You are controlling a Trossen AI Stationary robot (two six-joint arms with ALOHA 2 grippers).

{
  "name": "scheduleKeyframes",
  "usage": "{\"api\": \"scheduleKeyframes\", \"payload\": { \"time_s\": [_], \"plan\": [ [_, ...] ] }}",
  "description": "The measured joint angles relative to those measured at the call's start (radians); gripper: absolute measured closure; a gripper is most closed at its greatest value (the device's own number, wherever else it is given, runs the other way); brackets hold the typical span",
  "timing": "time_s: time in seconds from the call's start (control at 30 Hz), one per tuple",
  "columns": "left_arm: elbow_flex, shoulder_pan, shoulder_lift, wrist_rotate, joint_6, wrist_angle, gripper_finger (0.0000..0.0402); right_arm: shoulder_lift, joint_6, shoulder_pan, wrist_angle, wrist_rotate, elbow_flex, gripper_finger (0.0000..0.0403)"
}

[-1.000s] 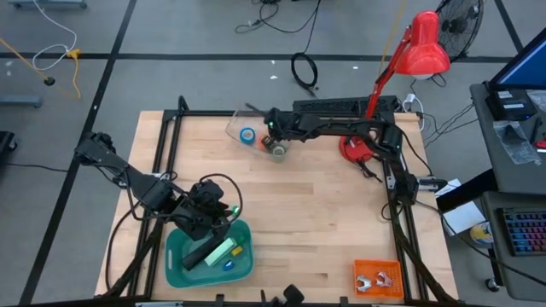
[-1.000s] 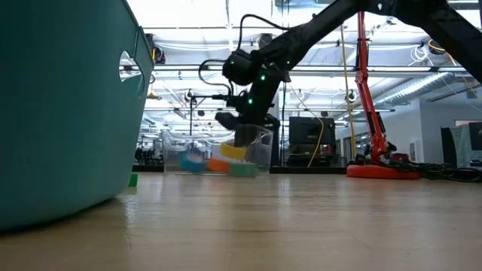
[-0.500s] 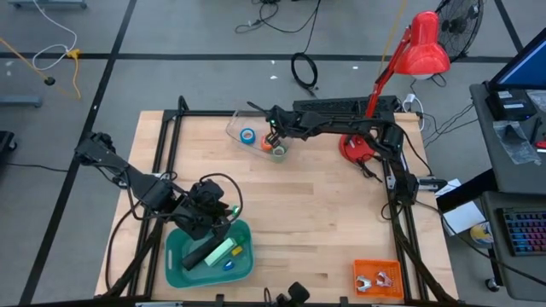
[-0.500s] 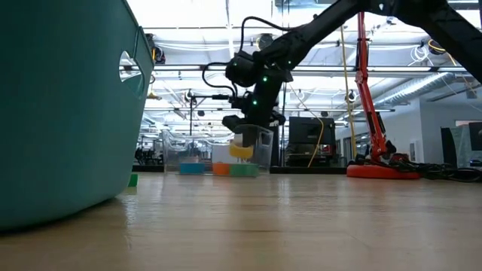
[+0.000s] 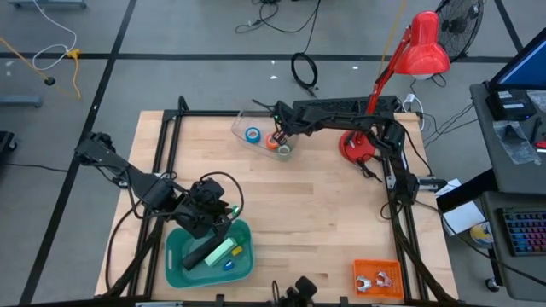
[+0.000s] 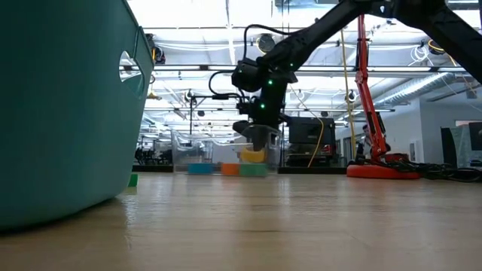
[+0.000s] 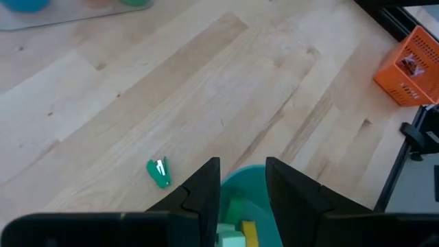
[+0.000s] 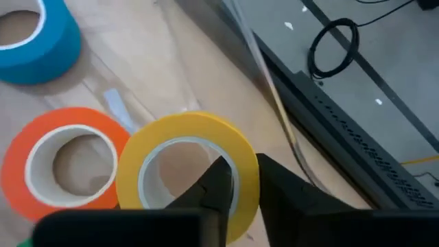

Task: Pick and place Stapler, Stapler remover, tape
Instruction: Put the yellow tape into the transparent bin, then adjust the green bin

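Observation:
A clear bin [image 5: 241,121] sits near the table's far edge and holds the blue tape roll [image 5: 252,134], the orange roll [image 5: 270,143] and the green roll [image 6: 254,170] flat on its floor. My right gripper [image 5: 279,139] reaches down into this bin, shut on the yellow tape roll [image 8: 184,167]. My left gripper [image 5: 212,223] hovers open over the teal bin [image 5: 177,266] at the near left, touching nothing. That bin holds a black stapler [image 5: 200,254]. A small green piece [image 7: 158,172] with silver metal parts lies on the wood beside it. My right gripper pinches the yellow roll's wall [image 8: 245,180], one finger [image 8: 218,180] inside the ring's hole and one outside. The fingers point down from above. The roll [image 6: 253,155] hangs just below them, close over the green roll; whether the two touch, I cannot tell.
An orange bin [image 5: 377,278] with metal pieces stands at the table's near right corner. A red desk lamp [image 5: 420,44] rises from its base [image 5: 355,150] at the far right, beside the right arm. Bare wood [image 5: 324,213] stretches across the middle.
My right gripper, carrying the yellow roll, has moved a little toward the table's right and far edge. The clear bin has shifted the same way and settled flat, and the blue, orange and green rolls now lie in a level row.

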Motion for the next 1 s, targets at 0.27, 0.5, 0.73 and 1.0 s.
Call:
{"api": "scheduleKeyframes", "payload": {
  "time_s": [0.27, 0.5, 0.73, 1.0],
  "plan": [
    [0.0, 0.0, 0.0, 0.0, 0.001, -0.024, 0.0284, -0.026, -0.018, -0.005, -0.021, -0.024, -0.001, 0.0246],
    [-0.001, 0.044, 0.0, -0.001, 0.006, -0.124, 0.0284, -0.138, 0.005, 0.003, -0.018, -0.02, -0.001, 0.0228],
    [-0.152, 0.232, -0.001, 0.105, 0.174, -0.046, 0.0294, -0.346, 0.111, 0.092, -0.09, -0.02, -0.001, 0.0253],
    [-0.497, 0.331, 0.028, 0.406, 0.272, 0.473, 0.0392, -0.523, 0.268, 0.343, -0.273, 0.148, 0.0, 0.0311]
  ]
}}
